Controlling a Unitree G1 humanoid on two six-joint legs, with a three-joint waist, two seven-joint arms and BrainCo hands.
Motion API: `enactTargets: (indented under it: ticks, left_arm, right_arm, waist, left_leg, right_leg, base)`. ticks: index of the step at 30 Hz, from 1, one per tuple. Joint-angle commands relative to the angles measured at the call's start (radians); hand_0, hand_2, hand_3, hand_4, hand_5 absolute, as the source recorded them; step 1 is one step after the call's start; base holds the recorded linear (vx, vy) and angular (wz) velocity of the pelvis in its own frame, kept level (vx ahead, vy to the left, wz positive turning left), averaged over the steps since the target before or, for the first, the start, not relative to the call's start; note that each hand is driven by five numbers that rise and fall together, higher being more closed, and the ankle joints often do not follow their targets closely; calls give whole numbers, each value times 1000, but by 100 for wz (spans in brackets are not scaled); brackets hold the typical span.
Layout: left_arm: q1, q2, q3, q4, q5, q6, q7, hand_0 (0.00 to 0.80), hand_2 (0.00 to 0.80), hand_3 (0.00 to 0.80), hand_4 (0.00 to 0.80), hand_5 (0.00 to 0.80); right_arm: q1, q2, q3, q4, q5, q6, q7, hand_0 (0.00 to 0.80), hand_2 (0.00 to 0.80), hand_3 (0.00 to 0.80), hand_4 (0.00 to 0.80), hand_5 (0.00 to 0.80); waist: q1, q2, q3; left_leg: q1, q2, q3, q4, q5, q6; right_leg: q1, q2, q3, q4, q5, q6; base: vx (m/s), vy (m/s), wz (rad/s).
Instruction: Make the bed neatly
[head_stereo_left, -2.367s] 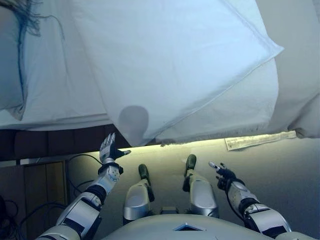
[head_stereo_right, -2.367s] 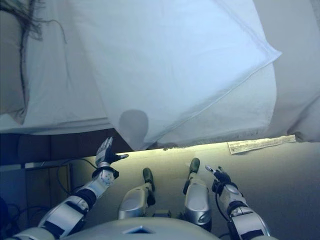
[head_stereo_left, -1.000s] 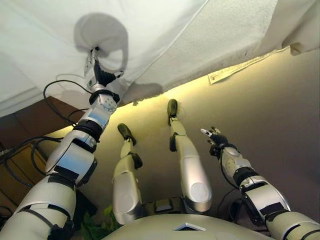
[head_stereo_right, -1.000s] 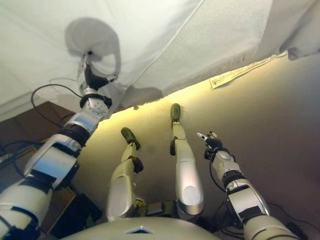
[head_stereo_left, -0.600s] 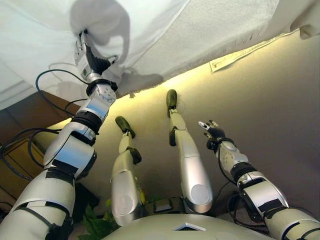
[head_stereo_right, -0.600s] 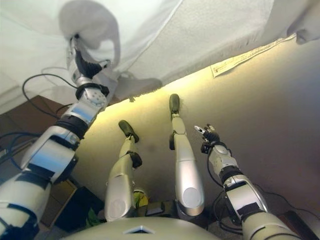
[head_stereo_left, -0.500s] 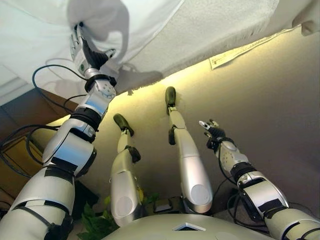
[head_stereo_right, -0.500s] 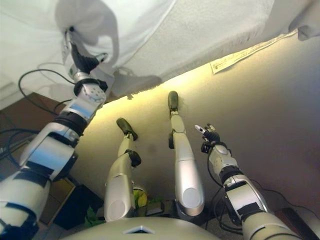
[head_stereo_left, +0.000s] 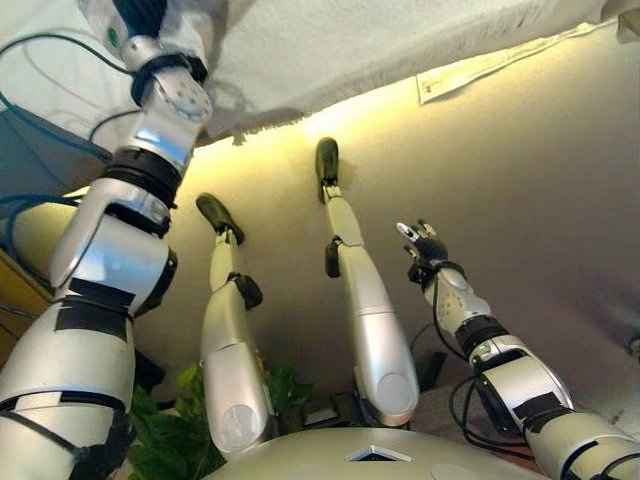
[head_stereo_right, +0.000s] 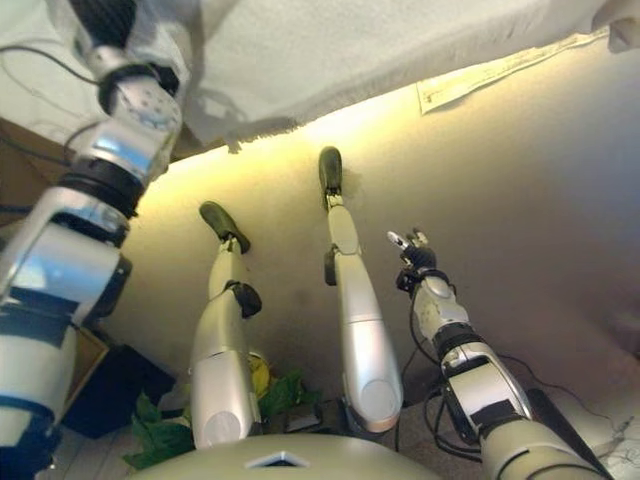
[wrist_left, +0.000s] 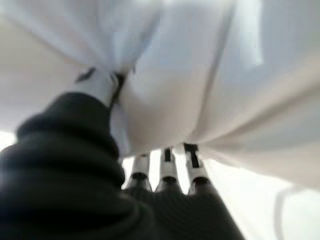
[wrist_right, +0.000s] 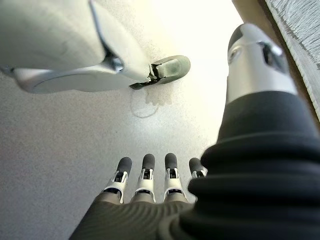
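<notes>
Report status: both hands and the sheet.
Left hand up at the bed edge, white sheet bunched between thumb and fingers. Right hand open, empty, low over the carpet. Nothing in the way.

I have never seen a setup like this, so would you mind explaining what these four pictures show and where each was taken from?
This is a two-legged humanoid robot making a bed. The two wide pictures come from the two eyes of a camera on its head, looking down past its own arms to the carpet and the bed's edge. The other two come from a camera on each wrist, looking along that hand.

The left hand is raised at the bed: its wrist picture shows white sheet bunched between thumb and fingers, so it is gripping the cloth. The right hand hangs low over the carpet, fingers straight, holding nothing.

A white paper tag lies by the glowing strip under the mattress.
</notes>
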Motion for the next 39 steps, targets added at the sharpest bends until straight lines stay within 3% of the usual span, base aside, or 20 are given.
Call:
enactTargets:
  ticks: [1,13,24,32,39]
  left_arm:
    - [-111,-79,-22,36,-20,-33,-187,800,800,800,800,800]
    - [-86,-68,-13,12,-48,-23,-187,800,800,800,800,800]
    - [67,-61,28,-36,-64,-41,-259,800,800,800,800,800]
    - [205,-8,89,-135,-92,-73,-341,800,800,800,800,800]
    - [295,22,115,-208,-81,-63,-392,800,800,800,800,800]
  right_arm:
    - [-11,-43,12,-24,16,-15,-4,0,0,0,0,0]
    - [-3,-49,-7,6,2,-21,-9,0,0,0,0,0]
    - [35,-61,-45,33,-33,-6,-21,0,0,0,0,0]
    - [99,-82,-94,47,-51,6,-21,0,0,0,0,0]
    - [140,-85,-123,55,-43,4,-34,0,0,0,0,0]
  waist:
    - [-57,22,23]
    - [-35,38,23]
    - [24,74,23]
    - [85,107,15]
    - [133,128,-17]
  left_leg:
    - [-12,118,-92,87,-16,-93]
    - [39,133,-73,106,-15,-93]
    - [207,126,-52,132,-34,-73]
    - [367,98,-57,111,-46,-46]
    - [414,71,-84,89,-43,-30]
  right_leg:
    - [57,30,-11,-8,40,-14]
    - [109,18,-44,27,10,-13]
    - [268,-18,-107,98,-62,-6]
    - [439,-54,-157,126,-119,4]
    - [521,-78,-186,117,-133,13]
  base:
    - [-13,7,13]
    - [-26,21,-1]
    - [9,23,3]
    - [65,29,10]
    - [31,38,14]
